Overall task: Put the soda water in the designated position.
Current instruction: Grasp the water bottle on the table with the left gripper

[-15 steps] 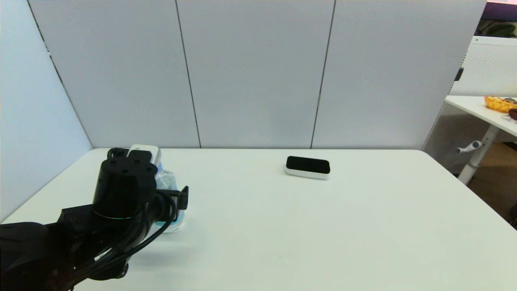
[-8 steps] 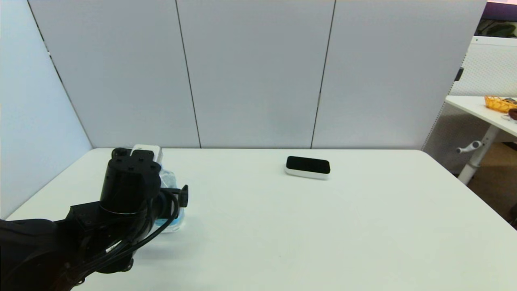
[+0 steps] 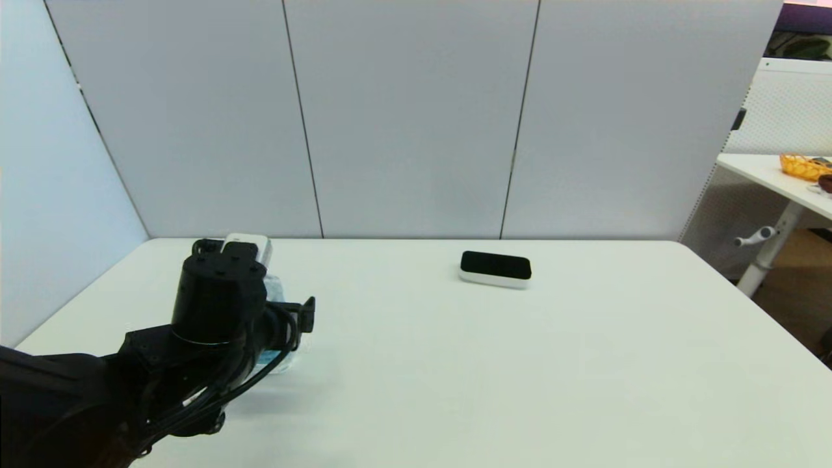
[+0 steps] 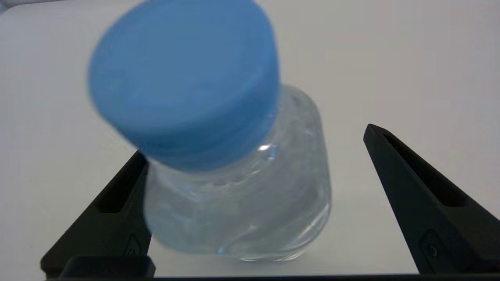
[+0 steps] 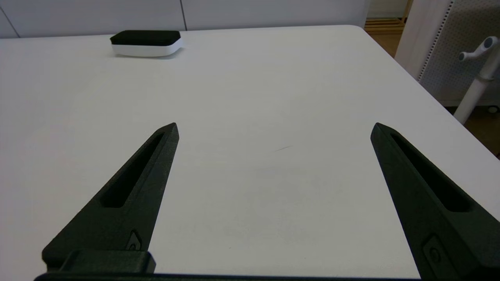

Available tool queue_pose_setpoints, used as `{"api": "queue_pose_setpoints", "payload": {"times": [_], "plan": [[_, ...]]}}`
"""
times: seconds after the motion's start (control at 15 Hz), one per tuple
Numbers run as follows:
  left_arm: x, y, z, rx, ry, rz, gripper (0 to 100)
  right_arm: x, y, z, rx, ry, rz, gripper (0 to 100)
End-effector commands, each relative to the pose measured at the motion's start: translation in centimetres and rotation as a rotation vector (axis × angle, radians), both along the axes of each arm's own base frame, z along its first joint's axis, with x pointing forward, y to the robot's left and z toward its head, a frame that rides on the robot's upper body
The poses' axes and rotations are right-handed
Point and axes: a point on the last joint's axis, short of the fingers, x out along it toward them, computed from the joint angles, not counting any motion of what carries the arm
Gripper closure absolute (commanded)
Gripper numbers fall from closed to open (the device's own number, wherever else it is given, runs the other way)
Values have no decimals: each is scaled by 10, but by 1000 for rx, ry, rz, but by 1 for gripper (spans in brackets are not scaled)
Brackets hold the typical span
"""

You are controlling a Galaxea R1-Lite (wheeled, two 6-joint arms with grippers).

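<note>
The soda water [image 4: 234, 187], a clear bottle with a light-blue cap, stands on the white table between the fingers of my left gripper [image 4: 254, 140]. That gripper is open; the bottle lies close against one finger [image 4: 113, 203] and clear of the other. In the head view the left wrist hides most of the bottle [image 3: 275, 290] at the table's left side. No mark of a designated position shows on the tabletop [image 3: 416, 364]. My right gripper [image 5: 274, 125] hangs open over bare table and holds nothing.
A flat white device with a black top [image 3: 495, 268] lies toward the back of the table, also visible in the right wrist view [image 5: 145, 43]. Grey partition panels stand behind the table. A second table with an orange basket [image 3: 803, 166] is at the far right.
My left arm has shifted a little to the right and farther over the table. The bottle's base stays about where it was.
</note>
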Motion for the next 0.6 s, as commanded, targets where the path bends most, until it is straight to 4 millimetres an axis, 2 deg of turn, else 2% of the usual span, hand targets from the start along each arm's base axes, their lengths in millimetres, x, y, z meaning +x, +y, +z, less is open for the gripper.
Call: {"api": "queue_pose_setpoints", "payload": {"times": [0.07,0.6], "plan": [[4,-3,1,-16,-25,-3,0,0,0,0,0,1,0,0],[9,-3,3,-11,-51,6,0,0,0,0,0,0,0,0]]}}
